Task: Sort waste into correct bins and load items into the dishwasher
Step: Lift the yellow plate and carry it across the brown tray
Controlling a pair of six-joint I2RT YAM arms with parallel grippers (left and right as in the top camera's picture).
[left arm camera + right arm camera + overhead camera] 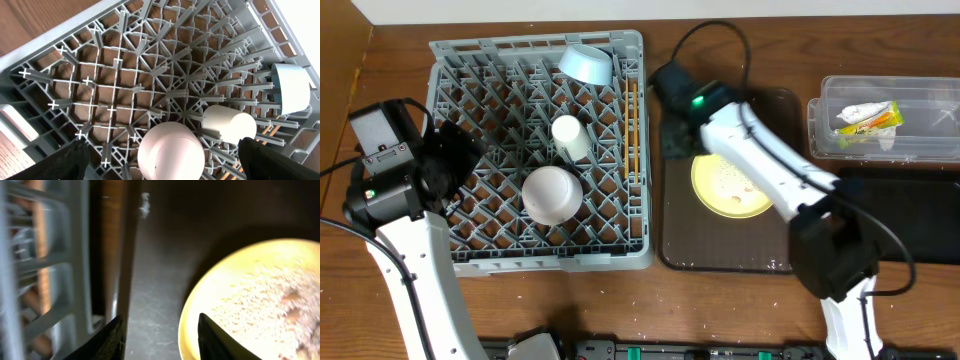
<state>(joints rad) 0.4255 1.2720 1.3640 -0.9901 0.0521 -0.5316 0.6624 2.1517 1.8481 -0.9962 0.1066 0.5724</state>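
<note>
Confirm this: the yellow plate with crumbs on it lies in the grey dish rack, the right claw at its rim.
Not quite. The yellow plate, crumbs on it, lies on the dark brown tray beside the grey dish rack, right claw at its rim; the overhead view shows it.

Blue bowl [586, 63], cream cup [570, 138], pinkish bowl [552, 194] and chopsticks [633, 125] sit in the grey rack [500, 100], the crumb-strewn yellow plate [720, 195] lies flat, and the wrapper [870, 117] is in the clear tub [920, 95].
</note>
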